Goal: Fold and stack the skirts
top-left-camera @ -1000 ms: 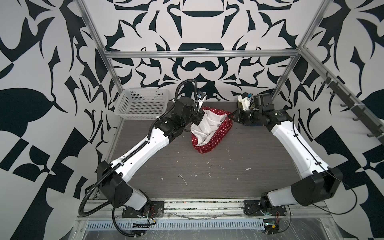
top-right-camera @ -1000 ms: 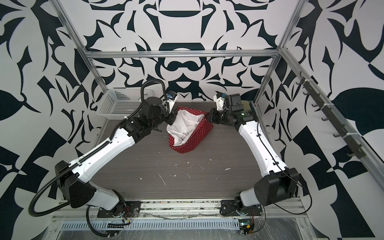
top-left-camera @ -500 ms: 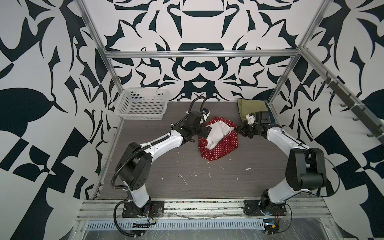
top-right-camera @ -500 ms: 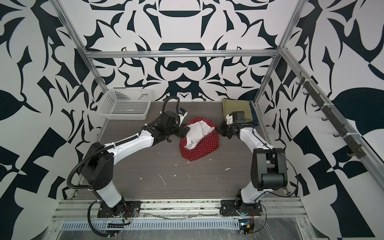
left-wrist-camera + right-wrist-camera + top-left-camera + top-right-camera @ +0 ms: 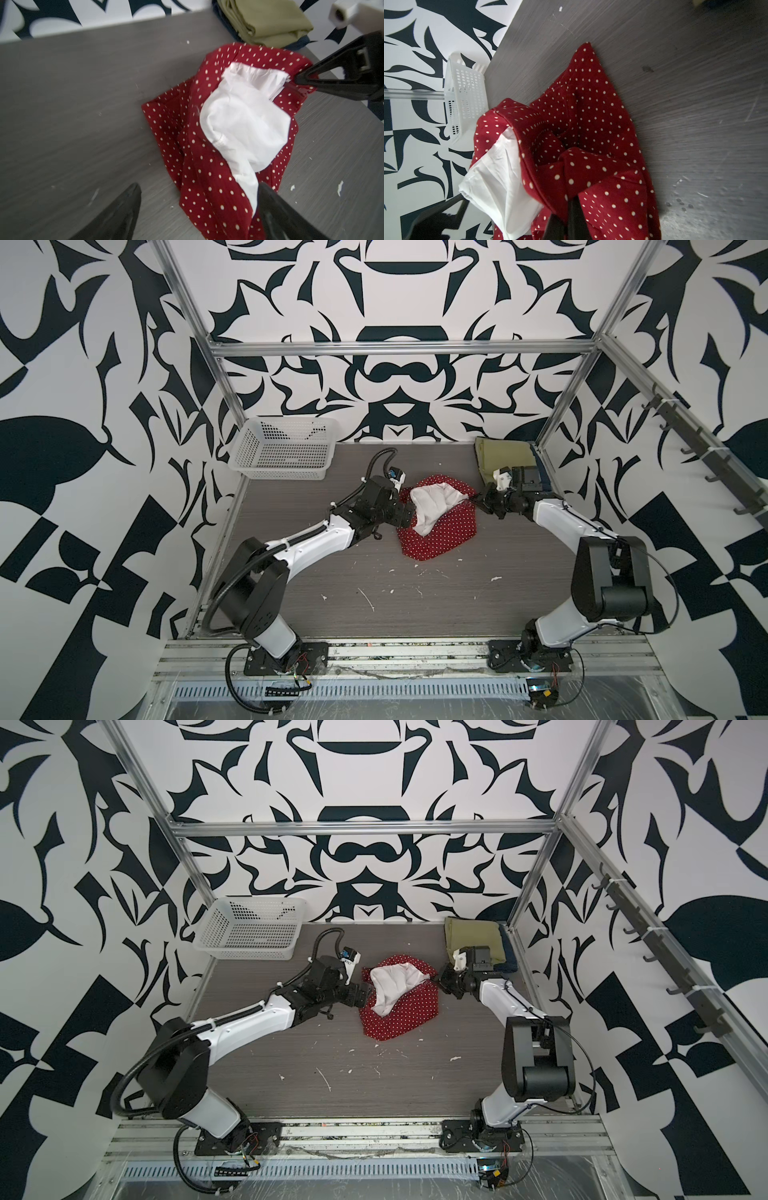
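The red polka-dot skirt (image 5: pixel 436 526) lies crumpled at mid-table in both top views, its white lining (image 5: pixel 430 504) turned out on top. My left gripper (image 5: pixel 197 187) stands open at the skirt's left edge, one fingertip (image 5: pixel 262 188) over the lining and nothing pinched between the jaws. At the skirt's right corner, my right gripper (image 5: pixel 574 200) is shut on the red cloth (image 5: pixel 591 128). The folded olive-green skirt (image 5: pixel 503 456) sits at the back right, on top of the dark blue denim skirt (image 5: pixel 509 957), of which only an edge shows.
A white perforated basket (image 5: pixel 278 460) stands at the back left. Metal frame posts rise at both back corners. White flecks (image 5: pixel 368 599) dot the grey table (image 5: pixel 374 614) in front of the skirt.
Both arms came down from a raised hold and laid the red skirt on the table. The left gripper opened and let go; the right kept its grip.
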`<action>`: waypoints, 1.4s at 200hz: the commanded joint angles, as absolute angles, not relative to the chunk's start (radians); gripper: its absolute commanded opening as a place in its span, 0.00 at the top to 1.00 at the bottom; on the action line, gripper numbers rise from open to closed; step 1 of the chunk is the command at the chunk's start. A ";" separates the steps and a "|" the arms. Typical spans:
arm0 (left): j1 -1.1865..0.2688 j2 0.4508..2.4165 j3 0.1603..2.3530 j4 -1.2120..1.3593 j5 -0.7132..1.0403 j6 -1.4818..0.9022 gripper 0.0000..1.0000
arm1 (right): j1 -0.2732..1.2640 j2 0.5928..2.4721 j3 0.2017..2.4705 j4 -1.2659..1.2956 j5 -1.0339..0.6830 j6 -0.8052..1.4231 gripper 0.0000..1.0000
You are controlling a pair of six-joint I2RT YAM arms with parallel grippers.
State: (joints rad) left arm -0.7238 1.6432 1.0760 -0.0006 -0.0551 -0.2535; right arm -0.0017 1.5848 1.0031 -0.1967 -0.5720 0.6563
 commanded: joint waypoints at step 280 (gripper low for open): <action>-0.648 1.342 1.607 -0.447 -0.478 0.059 1.00 | -0.007 1.212 1.614 -0.652 -0.459 0.389 1.00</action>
State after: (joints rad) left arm -0.6807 1.3891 1.5150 -0.3649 -0.3702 -0.0734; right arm 0.0017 1.2583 1.4944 -0.5800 -0.5209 0.4446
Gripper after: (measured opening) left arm 0.065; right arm 0.055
